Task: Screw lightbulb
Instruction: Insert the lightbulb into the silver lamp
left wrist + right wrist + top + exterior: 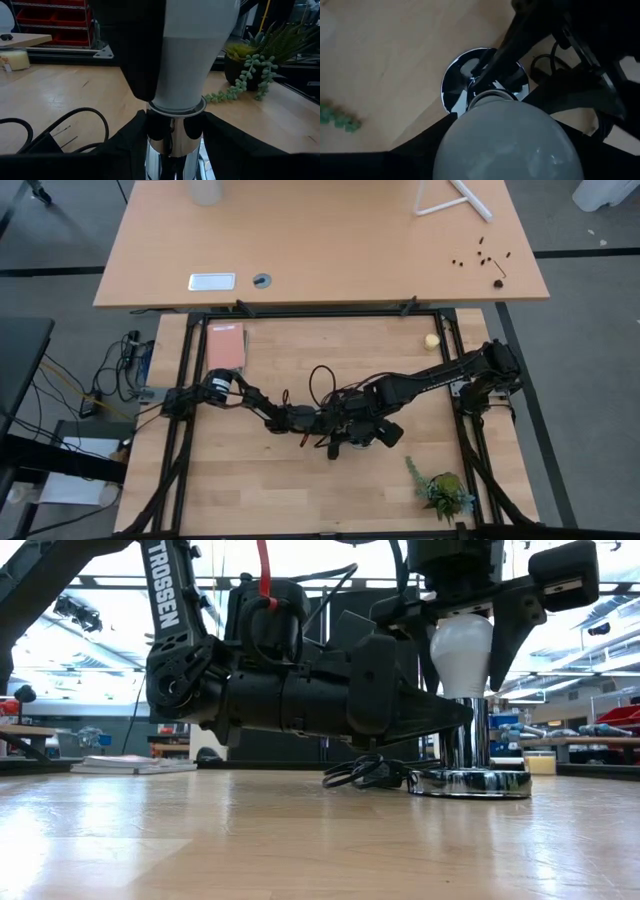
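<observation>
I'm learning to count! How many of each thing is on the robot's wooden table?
Lightbulb: 1
Shiny socket base: 1
Yellow candle: 1
Green plant: 1
Pink book: 1
Total: 5

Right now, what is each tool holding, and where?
Left tool clamps the chrome socket stem below the lightbulb. Right tool straddles its globe; grip cannot be told.

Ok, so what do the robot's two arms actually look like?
Both arms are matte black, built from chunky rounded segments. The left arm carries white TROSSEN lettering on one link, with a red cable and black cables looping along it. The right gripper's fingers are black and blocky.
</observation>
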Available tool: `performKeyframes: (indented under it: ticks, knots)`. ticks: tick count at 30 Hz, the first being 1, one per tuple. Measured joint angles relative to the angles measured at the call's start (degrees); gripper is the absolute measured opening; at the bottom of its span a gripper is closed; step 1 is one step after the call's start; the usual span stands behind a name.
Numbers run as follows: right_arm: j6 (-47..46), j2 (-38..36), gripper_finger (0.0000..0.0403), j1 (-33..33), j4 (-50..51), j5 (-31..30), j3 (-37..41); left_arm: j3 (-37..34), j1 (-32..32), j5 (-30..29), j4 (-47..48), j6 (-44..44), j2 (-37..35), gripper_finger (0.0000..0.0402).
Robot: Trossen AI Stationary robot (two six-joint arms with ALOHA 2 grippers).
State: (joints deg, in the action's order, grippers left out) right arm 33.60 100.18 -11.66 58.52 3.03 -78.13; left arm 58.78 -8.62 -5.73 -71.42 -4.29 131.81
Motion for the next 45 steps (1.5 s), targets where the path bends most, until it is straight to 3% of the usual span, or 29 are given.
performKeyframes:
  ticks: [5,13,18,30,34,45]
  knots:
    - [-10.04,0.00,0.0274,-0.02,-0.93,-0.04,0.00,0.00,-0.04,-1.70,0.01,-0.31,0.01,0.0171]
    - [-30.08,0.00,0.0259,-0.09,-1.35,-2.91,0.04,-0.04,-0.20,-7.13,0.09,-1.95,0.02,0.0171]
    - [-42.11,0.00,0.0274,-0.09,-2.23,-5.57,0.09,-0.04,-0.66,-11.05,0.09,-2.38,0.00,0.0171]
    - [-71.40,0.00,0.0264,0.76,-1.89,-11.02,0.09,-0.11,-0.54,-14.41,-0.99,-5.37,0.02,0.0171]
    - [-73.33,0.00,0.0277,0.98,-1.84,-11.77,0.08,-0.11,-0.48,-14.50,-1.15,-5.40,0.02,0.0171]
    - [-55.98,0.00,0.0345,1.32,-0.62,-7.00,0.02,-0.11,-0.42,-13.74,-0.91,-5.18,0.02,0.0171]
